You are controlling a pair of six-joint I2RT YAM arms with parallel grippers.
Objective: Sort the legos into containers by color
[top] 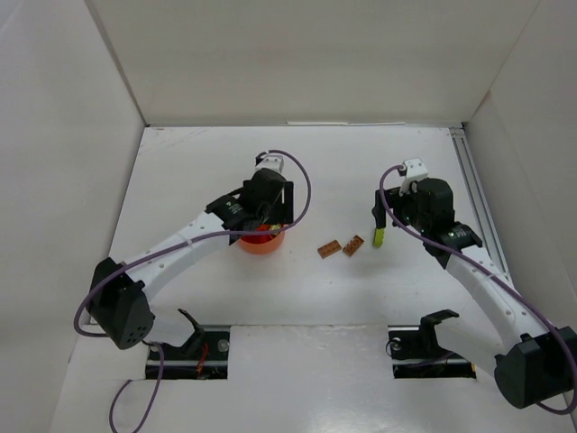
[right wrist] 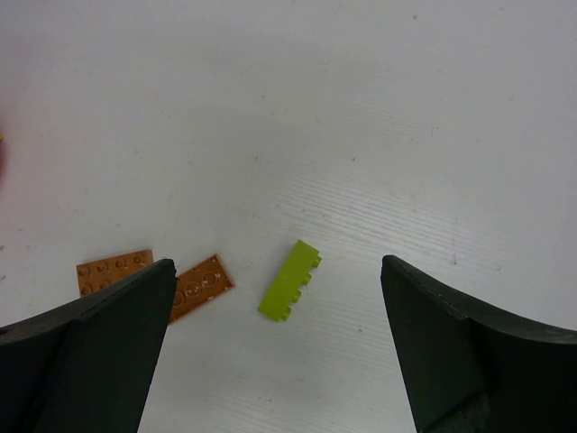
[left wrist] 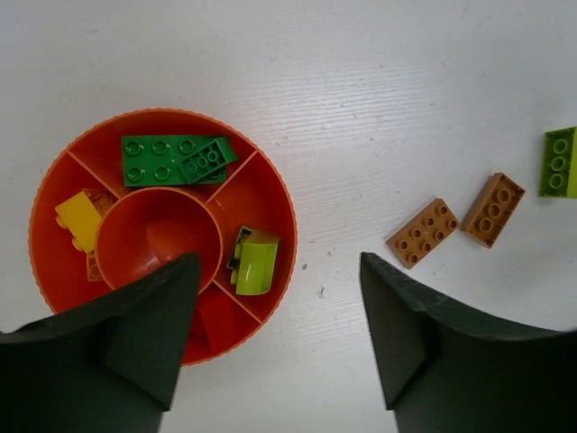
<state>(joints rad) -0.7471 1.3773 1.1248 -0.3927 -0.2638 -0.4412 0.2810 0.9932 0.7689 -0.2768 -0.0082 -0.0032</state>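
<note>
The left arm (top: 180,244) and right arm (top: 487,284) each consist of white tubular links joined by black angular joint housings (top: 122,311). A purple cable (top: 308,187) runs along each arm in loose loops. The fingers (left wrist: 135,347) are matte dark grey, broad and wedge-shaped.

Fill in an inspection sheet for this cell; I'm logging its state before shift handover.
Surface: white table.
Job's things: red-orange bowl holds green bricks, a yellow brick and a lime brick in separate compartments; two brown bricks and a loose lime brick lie on the table.
Clutter: nothing seen.
Grippers: left gripper open above the bowl; right gripper open above the loose lime brick.
Cables: purple cables loop along both arms.
Surroundings: white walls; rail at the table's right edge.
</note>
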